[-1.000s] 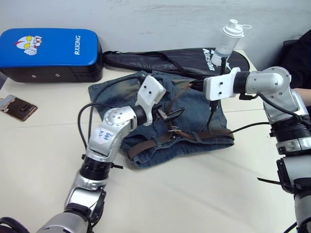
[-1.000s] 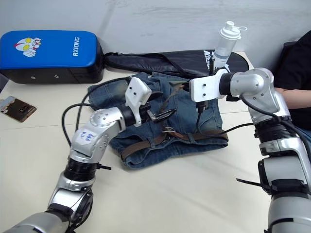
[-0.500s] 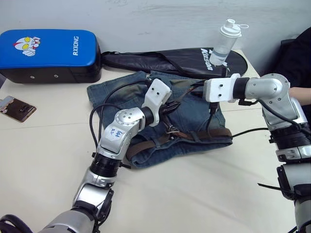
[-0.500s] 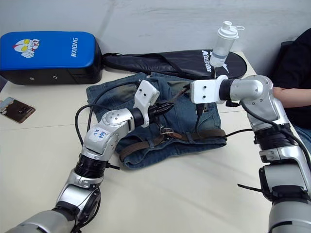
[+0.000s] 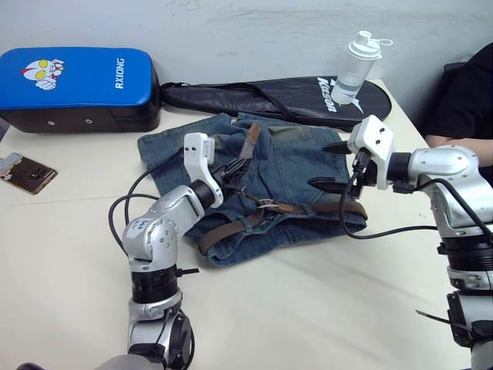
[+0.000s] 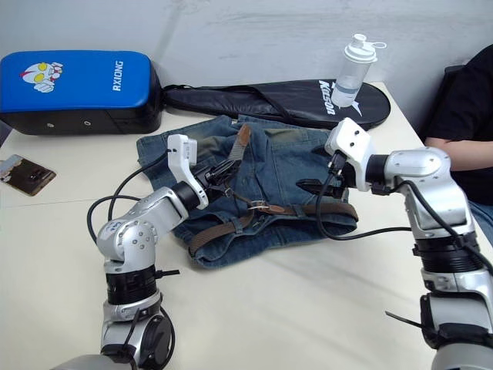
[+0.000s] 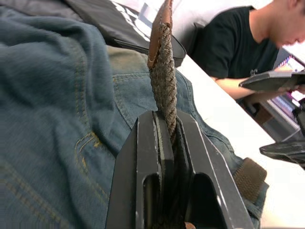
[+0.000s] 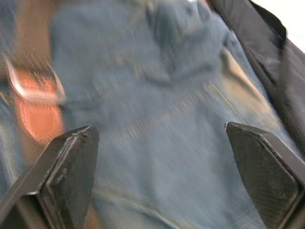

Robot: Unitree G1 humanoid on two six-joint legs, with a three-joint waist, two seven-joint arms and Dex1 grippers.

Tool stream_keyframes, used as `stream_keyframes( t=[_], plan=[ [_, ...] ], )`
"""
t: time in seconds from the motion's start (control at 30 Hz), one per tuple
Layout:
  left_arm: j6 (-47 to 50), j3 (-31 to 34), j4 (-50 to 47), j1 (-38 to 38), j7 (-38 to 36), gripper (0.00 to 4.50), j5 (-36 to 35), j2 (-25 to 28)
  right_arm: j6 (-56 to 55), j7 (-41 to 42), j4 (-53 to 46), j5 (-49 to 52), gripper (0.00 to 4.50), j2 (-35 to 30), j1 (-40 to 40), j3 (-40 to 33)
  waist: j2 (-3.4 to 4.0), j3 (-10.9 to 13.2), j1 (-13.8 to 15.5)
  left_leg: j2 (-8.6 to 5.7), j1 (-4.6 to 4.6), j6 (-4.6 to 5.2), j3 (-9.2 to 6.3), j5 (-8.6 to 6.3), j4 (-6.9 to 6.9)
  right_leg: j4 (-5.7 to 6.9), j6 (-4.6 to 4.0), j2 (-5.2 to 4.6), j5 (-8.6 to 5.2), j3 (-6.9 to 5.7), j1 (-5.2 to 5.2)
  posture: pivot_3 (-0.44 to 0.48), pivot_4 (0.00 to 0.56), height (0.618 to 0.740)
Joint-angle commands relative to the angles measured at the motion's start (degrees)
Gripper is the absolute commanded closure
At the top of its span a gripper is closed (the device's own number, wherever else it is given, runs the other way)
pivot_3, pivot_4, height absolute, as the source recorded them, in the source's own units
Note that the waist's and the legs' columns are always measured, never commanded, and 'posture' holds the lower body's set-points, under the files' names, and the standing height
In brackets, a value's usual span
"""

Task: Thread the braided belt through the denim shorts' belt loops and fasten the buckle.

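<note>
Far left on the table point(image 5: 323, 308): blue pad point(image 5: 77, 81) and a phone point(image 5: 27, 171), neither in use. Next, left gripper point(image 5: 228, 171), clamped on the free tail of the braided belt point(image 5: 231, 228); in its wrist view both fingers point(image 7: 143, 157) press the woven strap flat between them, and the leather-tipped end stands up above the denim shorts point(image 5: 300, 166). Shorts lie flat mid-table, waistband toward the robot, legs toward the black racket bag point(image 5: 285, 96). Belt runs along the waistband from its left end to its right end, so threading looks largely done, though I cannot count how many belt loops point(image 5: 308, 208) it passes under. The buckle point(image 5: 267, 205) rests at mid-waistband, the strap already through its frame as far as I can tell. Right gripper point(image 5: 333, 164), fingers spread wide and empty, hovers above the right half of the shorts, near the belt but apart from it. Clear bottle point(image 5: 356, 67) and a seated person's arm point(image 5: 451, 139) at far right. Remaining, by my reckoning: pull the tail tight, seat the prong.
</note>
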Motion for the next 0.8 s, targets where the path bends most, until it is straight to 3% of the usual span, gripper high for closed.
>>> stream_keyframes(
  t=[0.03, 0.2, 0.23, 0.57, 0.8],
  plan=[
    [2.1, 3.5, -5.2, 1.6, 3.7, 4.5, -4.5, -2.1, 5.3, -1.6, -3.2, 5.2, 1.7, 4.2, 0.4, -0.4, 0.0, 0.0, 0.1, -0.01, -0.02, 0.0, 0.0, 0.0, -0.01, -0.02, 0.0, -0.01, 0.0, 0.0, -0.01, 0.0, 0.15, 0.74],
    [3.5, 4.3, -8.6, 4.1, 7.1, 4.5, -6.4, -2.8, 5.7, -2.1, -2.0, 4.8, 4.15, 7.9, 1.0, 3.6, -0.01, 0.0, 0.1, -0.03, -0.06, 0.01, -0.02, -0.01, 0.01, -0.02, 0.0, -0.02, 0.0, -0.03, -0.02, 0.0, 0.15, 0.74],
    [3.6, 4.2, -9.1, 4.5, 7.5, 4.5, -6.7, -2.9, 5.2, -2.0, -1.2, 4.0, 4.43, 8.3, 1.3, 4.8, -0.01, 0.0, 0.1, -0.05, -0.06, 0.01, -0.02, -0.01, 0.01, -0.02, 0.0, -0.02, 0.0, -0.02, -0.02, 0.0, 0.15, 0.74],
    [1.0, 0.9, -12.3, 13.1, 9.0, 4.5, -5.2, 0.6, 3.4, 0.8, 5.4, -1.4, 4.43, 9.2, 5.0, 16.2, -0.11, -0.1, 0.0, -0.04, 0.0, 0.0, 0.02, -0.02, -0.03, -0.05, 0.0, 0.01, 0.0, 0.0, -0.01, 0.0, 0.15, 0.74],
    [-2.1, 1.2, -16.3, 18.6, 7.2, 4.5, -4.9, 6.4, -9.2, 4.2, 9.8, -9.4, 4.43, 5.4, 5.6, 21.1, -0.44, -0.3, 0.1, -0.03, 0.08, -0.1, -0.08, -0.11, -0.04, -0.09, -0.01, 0.01, 0.0, -0.07, 0.12, 0.0, 0.15, 0.74]
  ],
)
